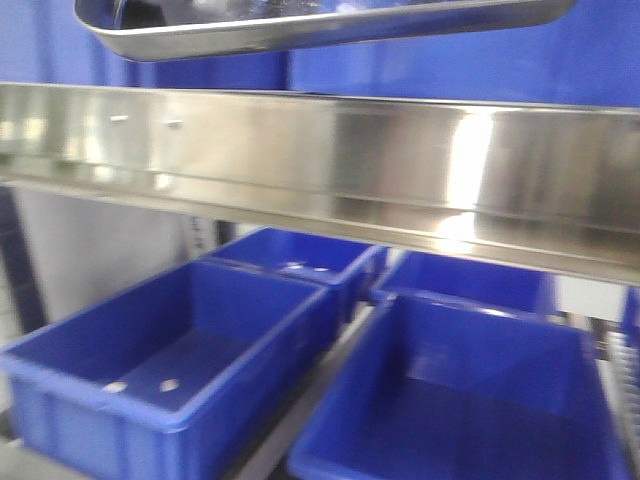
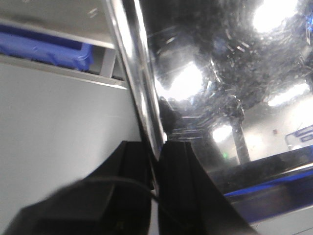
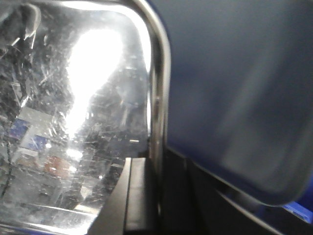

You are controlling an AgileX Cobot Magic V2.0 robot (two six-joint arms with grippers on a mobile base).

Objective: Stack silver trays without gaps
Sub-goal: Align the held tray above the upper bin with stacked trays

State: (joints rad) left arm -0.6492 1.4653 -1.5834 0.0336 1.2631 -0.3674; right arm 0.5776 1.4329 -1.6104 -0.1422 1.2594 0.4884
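Observation:
One silver tray [image 1: 320,25] hangs in the air at the top of the front view, above the steel shelf rail; only its underside and rim show there. In the left wrist view my left gripper [image 2: 155,154] is shut on the tray's rolled rim [image 2: 142,88], one black finger on each side. In the right wrist view my right gripper [image 3: 157,169] is shut on the rim [image 3: 159,98] at the other end, with the shiny inside of the tray [image 3: 73,122] to the left. A second tray is in view there, to the right of the held one.
A long flat steel shelf rail [image 1: 320,170] crosses the front view just below the tray. Below it stand several deep blue plastic bins, one at lower left [image 1: 170,360], one at lower right [image 1: 470,400]. A blue surface [image 3: 234,88] lies close beside the right gripper.

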